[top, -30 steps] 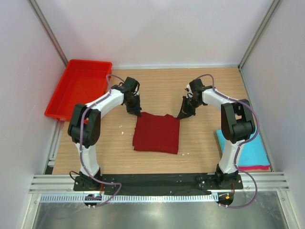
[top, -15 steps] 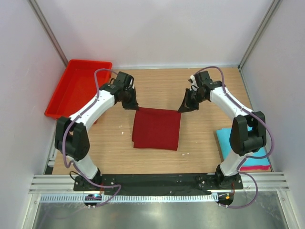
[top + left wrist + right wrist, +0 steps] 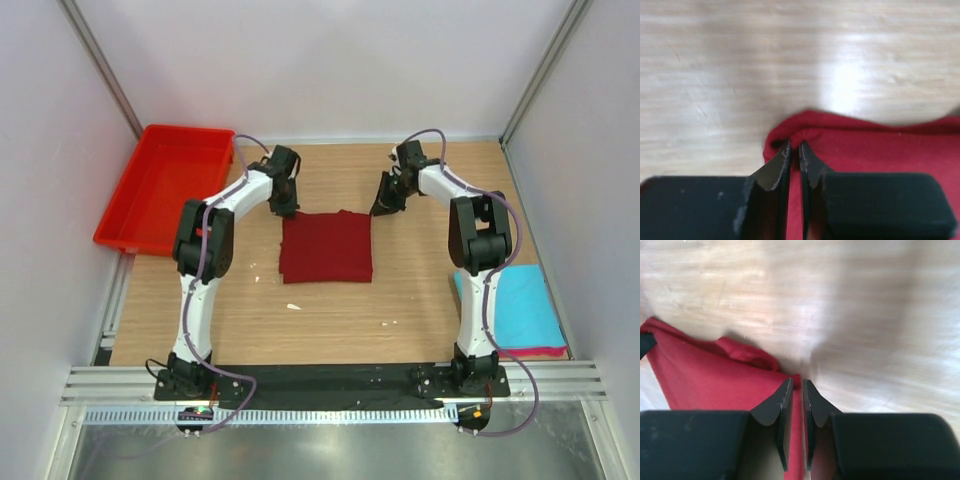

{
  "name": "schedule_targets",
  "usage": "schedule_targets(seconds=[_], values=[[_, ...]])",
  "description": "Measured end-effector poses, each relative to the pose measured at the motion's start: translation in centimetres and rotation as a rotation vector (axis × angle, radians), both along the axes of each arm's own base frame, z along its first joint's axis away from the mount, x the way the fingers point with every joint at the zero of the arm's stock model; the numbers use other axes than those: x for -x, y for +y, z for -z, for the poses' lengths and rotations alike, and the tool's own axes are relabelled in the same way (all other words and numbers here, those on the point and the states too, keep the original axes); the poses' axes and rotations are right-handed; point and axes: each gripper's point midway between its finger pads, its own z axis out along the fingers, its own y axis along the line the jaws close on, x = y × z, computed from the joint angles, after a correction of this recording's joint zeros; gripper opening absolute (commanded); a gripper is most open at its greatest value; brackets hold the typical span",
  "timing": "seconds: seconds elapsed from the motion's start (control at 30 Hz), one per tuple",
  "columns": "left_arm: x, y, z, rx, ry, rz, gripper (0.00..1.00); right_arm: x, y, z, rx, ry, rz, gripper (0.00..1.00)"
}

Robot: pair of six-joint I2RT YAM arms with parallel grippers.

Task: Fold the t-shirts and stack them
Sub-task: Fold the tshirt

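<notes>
Far corners of the dark maroon folded cloth t-shirt [image 3: 327,248] meet narrowly parted jaws, left gripper [image 3: 287,212] and right gripper [image 3: 378,210] — grip cannot be told — long axis side to side

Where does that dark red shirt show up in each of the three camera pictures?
Top external: maroon shirt, mid-table.
Left wrist: shirt fills the lower right.
Right wrist: shirt fills the lower left.
Shared landmark: pale wooden table beyond its far edge.
</notes>
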Motion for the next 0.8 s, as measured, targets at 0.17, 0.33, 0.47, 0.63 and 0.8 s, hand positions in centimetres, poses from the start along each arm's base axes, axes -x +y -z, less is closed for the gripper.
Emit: schedule_targets(seconds=[0.17, 0.33, 0.47, 0.63, 0.8], values=[[-1.9, 1.5, -0.8, -0.015, -0.039, -0.038, 0.41, -2.2, -1.5, -1.0, 0.008, -0.055, 0.018, 0.40], [-2.7, 3.5, -2.1, 0.002, -0.071, -0.081, 0.67, -3.1, -2.6, -1.7, 0.007, -0.085, 0.016, 0.60], [-1.7, 3.9, -4.0, 0.027, -0.087, -0.080, 0.75, -2.7, -2.2, -1.8, -0.033, -0.083, -0.005, 0.74], [-1.4, 2.6, -6.0, 0.121, -0.115, -0.034, 0.75, -1.2, -0.6, -1.4, -0.118, -0.060, -0.051, 0.79], [-0.7, 3.2, -4.8, 0.140, -0.084, -0.030, 0.76, -0.6, 0.9, -1.7, -0.181, -0.055, -0.094, 0.78]])
